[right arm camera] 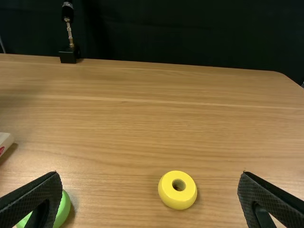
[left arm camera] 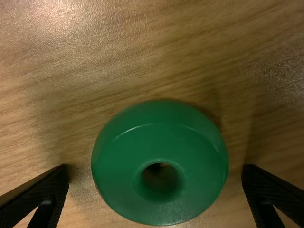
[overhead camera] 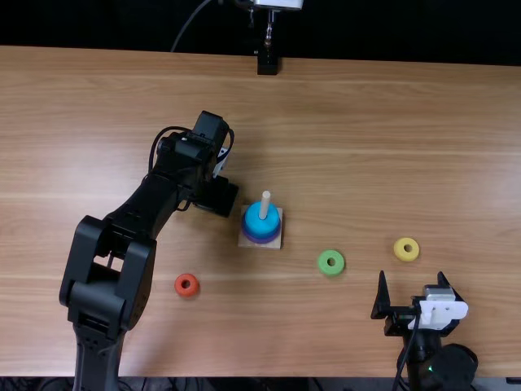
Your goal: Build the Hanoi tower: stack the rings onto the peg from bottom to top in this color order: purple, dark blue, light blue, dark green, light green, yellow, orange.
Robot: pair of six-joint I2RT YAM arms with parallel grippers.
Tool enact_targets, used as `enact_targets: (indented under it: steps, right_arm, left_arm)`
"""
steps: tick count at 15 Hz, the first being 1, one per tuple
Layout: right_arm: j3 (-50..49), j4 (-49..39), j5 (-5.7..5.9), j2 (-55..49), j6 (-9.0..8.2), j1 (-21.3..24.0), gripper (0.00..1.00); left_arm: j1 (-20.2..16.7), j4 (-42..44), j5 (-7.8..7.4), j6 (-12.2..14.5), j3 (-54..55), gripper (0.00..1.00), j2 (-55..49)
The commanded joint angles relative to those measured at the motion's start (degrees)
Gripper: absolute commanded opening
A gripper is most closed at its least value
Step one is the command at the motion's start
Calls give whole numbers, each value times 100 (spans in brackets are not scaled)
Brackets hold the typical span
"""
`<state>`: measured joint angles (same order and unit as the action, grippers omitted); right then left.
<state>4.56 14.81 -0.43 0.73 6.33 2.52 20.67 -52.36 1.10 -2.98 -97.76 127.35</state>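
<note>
I'm seeing the dark green ring (left arm camera: pixel 159 146) lying between the parted fingers of the left gripper (left arm camera: pixel 154 168); the right gripper (overhead camera: pixel 411 274), also open, is sitting farther off

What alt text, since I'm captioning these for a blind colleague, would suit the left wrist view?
A dark green ring with a round central hole lies on the light brown wooden table. The open, black fingers of the left tool frame it from either side, with a visible gap between each and the ring.
</note>
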Motion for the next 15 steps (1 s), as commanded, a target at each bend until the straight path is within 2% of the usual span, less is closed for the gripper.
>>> enact_targets:
  steps: [1, 8, 9, 10, 11, 15]
  right_arm:
    - [-368, 424, 32, -73, 21, 46, 100]
    - [-368, 424, 32, -73, 21, 46, 100]
    - [-368, 424, 32, -73, 21, 46, 100]
    - [-368, 424, 32, -73, 21, 46, 100]
    - [-368, 424, 32, -73, 21, 46, 100]
    - [-368, 424, 32, -73, 21, 46, 100]
  left_arm:
    - [69, 36, -37, 45, -253, 100, 352]
    - [34, -80, -37, 56, -332, 100, 405]
    - [34, -80, -47, 56, -323, 66, 405]
    - [43, 5, -37, 45, -323, 15, 396]
    - [43, 26, -26, 14, -306, 0, 396]
    - [60, -48, -26, 45, -323, 0, 361]
